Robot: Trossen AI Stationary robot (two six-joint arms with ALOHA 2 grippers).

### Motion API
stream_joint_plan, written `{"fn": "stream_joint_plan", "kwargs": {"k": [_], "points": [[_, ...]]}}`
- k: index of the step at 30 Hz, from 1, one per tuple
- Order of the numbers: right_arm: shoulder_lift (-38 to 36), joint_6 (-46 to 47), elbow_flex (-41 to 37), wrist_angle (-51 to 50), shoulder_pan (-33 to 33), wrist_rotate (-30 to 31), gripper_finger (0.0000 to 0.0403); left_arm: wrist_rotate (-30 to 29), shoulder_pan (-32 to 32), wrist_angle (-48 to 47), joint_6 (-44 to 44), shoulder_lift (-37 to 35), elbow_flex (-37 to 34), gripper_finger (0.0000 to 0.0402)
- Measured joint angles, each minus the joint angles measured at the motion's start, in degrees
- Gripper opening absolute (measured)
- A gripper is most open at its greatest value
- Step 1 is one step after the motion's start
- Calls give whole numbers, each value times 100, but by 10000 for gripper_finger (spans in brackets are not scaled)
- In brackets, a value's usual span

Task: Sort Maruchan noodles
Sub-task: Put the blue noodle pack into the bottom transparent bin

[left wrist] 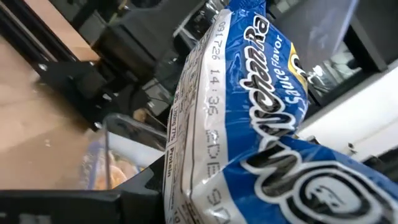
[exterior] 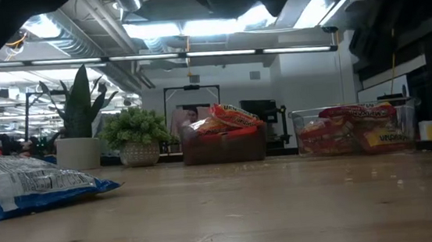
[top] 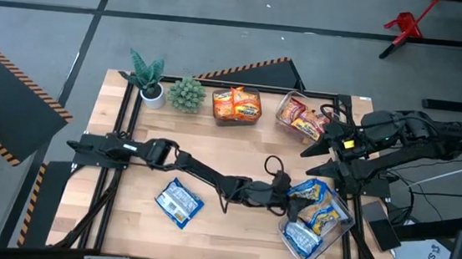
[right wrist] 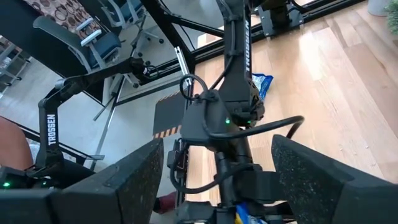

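Observation:
My left arm reaches across the table to the near right. Its gripper [top: 291,193] is shut on a blue-and-white noodle packet [top: 310,189], which fills the left wrist view [left wrist: 249,124]. The packet is over the far-left corner of a clear bin [top: 341,231] that holds more blue packets [top: 301,239]. Another blue packet [top: 178,202] lies flat on the table at the near middle [exterior: 26,188]. My right gripper [right wrist: 224,186] hangs open above the table's right side [top: 323,151], holding nothing. My left gripper holds the blue-and-white packet by the end nearest the wrist [left wrist: 186,186]. The fingers come level from the table's left. The packet itself hides the fingertips. The packet juts out beyond the gripper over the bin; whether it touches the packets below, I cannot tell.
At the far edge a bin of orange packets [top: 237,107] stands beside a bin of red-brown packets [top: 301,119]. Two potted plants [top: 147,80] [top: 186,94] stand at the far left. Bare wood lies between the loose blue packet and these bins.

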Motion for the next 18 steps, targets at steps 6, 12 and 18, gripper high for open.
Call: {"fn": "stream_joint_plan", "kwargs": {"k": [6, 12, 18], "points": [[0, -4, 0, 0, 0, 0, 282, -41, 76, -67, -112, 2, 0, 165], [0, -77, 0, 2, 0, 59, 282, 177, 4, -320, -135, 6, 4, 176], [0, -105, 0, 6, 0, 64, 282, 399, -77, -312, -94, 4, 4, 197]]}}
